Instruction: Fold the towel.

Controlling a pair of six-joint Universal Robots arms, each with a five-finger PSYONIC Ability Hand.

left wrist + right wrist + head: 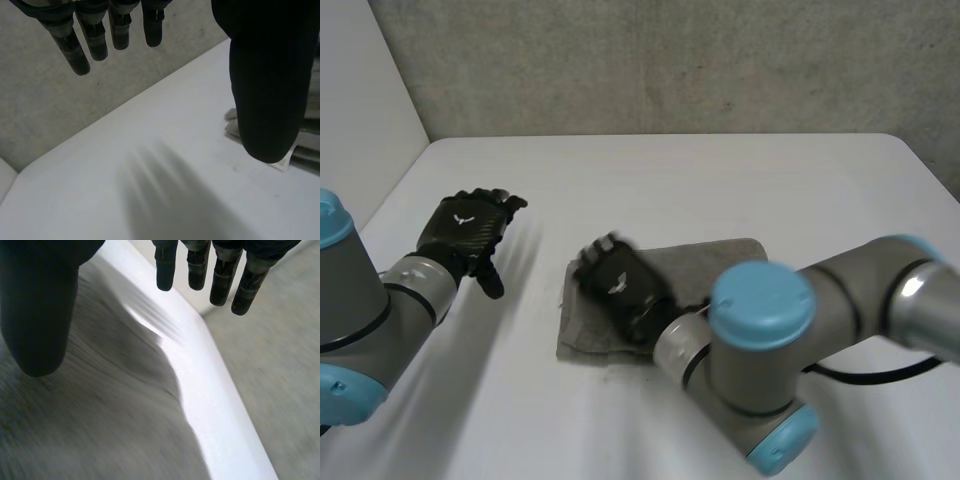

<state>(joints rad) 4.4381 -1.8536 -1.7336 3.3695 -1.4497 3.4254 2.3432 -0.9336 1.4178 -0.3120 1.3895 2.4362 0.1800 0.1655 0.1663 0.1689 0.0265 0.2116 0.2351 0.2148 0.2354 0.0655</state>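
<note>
A grey towel [720, 262] lies folded in the middle of the white table [720, 180]. My right hand [620, 288] hovers over the towel's left half, fingers straight and spread, holding nothing. In the right wrist view the fingers [220, 275] and thumb [35, 315] stand apart above the towel [100, 415]. My left hand [470, 232] is raised over bare table to the left of the towel, apart from it, fingers straight. The left wrist view has its fingers [95, 35] and thumb [267, 85] spread, with a towel corner [232, 122] beside the thumb.
The table's far edge meets a grey wall [670, 60]. A white panel [360, 100] stands at the far left. Bare tabletop lies around the towel on all sides.
</note>
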